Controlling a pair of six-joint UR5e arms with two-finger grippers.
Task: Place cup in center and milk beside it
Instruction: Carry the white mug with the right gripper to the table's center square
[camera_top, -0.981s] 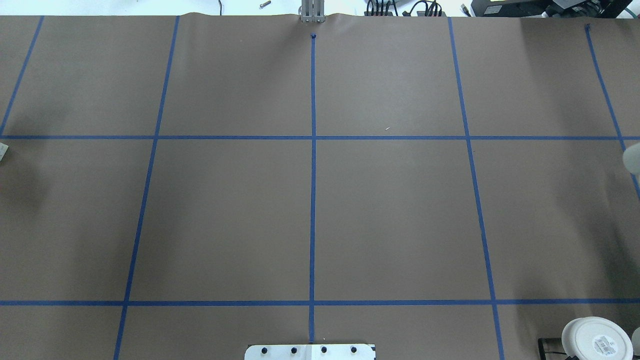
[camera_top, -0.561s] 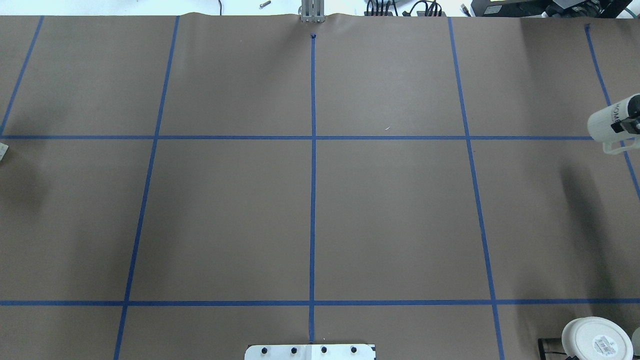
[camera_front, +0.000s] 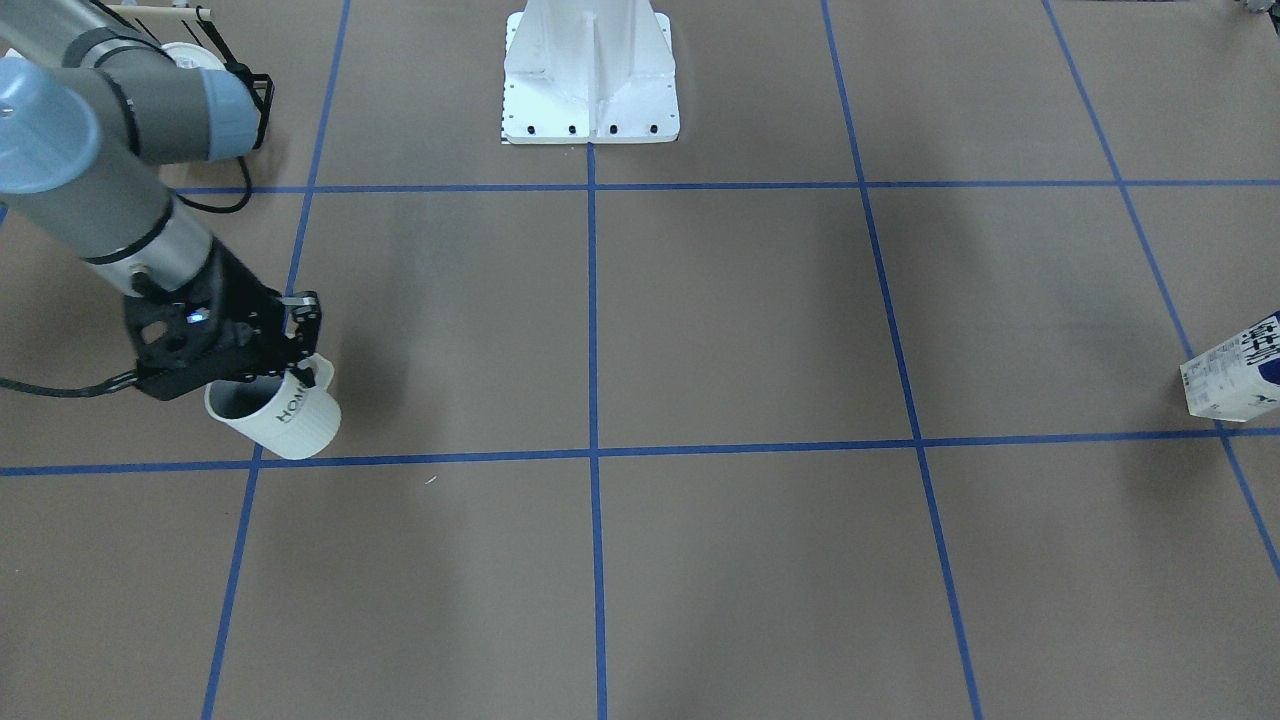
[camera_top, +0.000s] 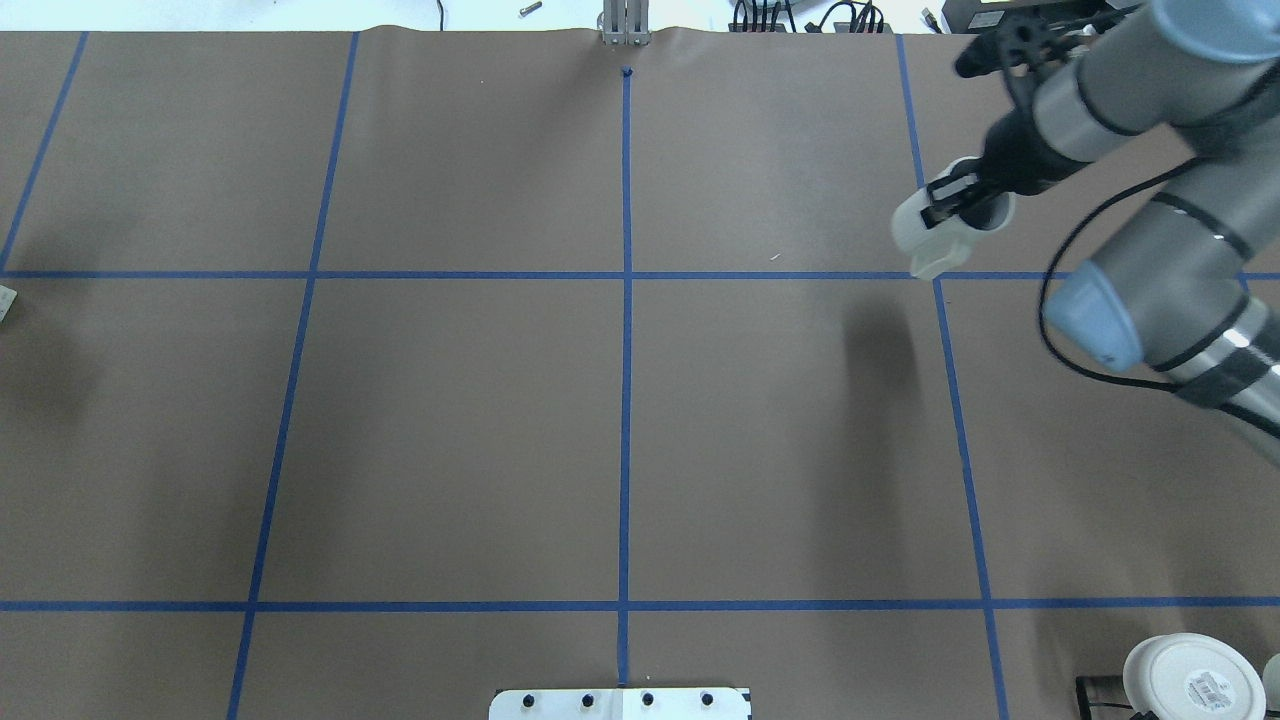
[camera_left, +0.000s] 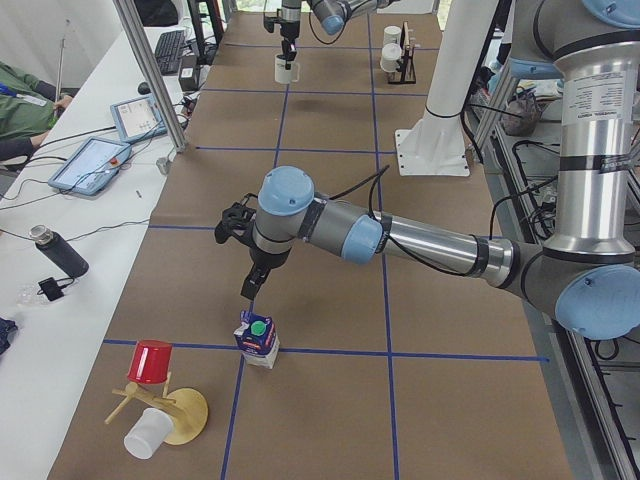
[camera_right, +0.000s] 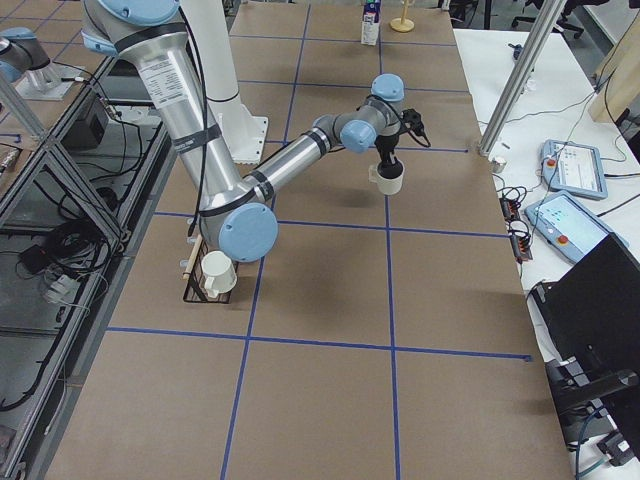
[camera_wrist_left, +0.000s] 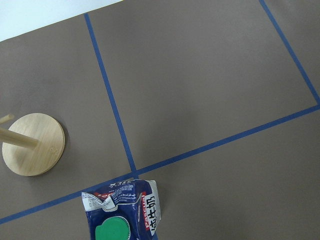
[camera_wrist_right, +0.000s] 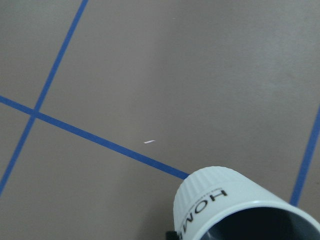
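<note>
Right gripper (camera_top: 960, 198) tight on the cup (camera_top: 925, 238), aloft at two o'clock; left gripper (camera_left: 247, 290) above the milk (camera_left: 258, 340), grip unreadable

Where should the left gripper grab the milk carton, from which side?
Upper body of the milk carton, just under the sloped top, coming from above. It stands upright with the green cap up; its flat opposite sides suit a two-finger pinch, and the left gripper hangs above it.

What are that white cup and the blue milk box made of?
The cup looks like glazed ceramic: a smooth white ribbed wall, a thick rim and dark printed lettering. It might also be hard plastic. The milk carton looks like coated paperboard, with a folded, creased top and glossy print. Its green cap looks plastic.
</note>
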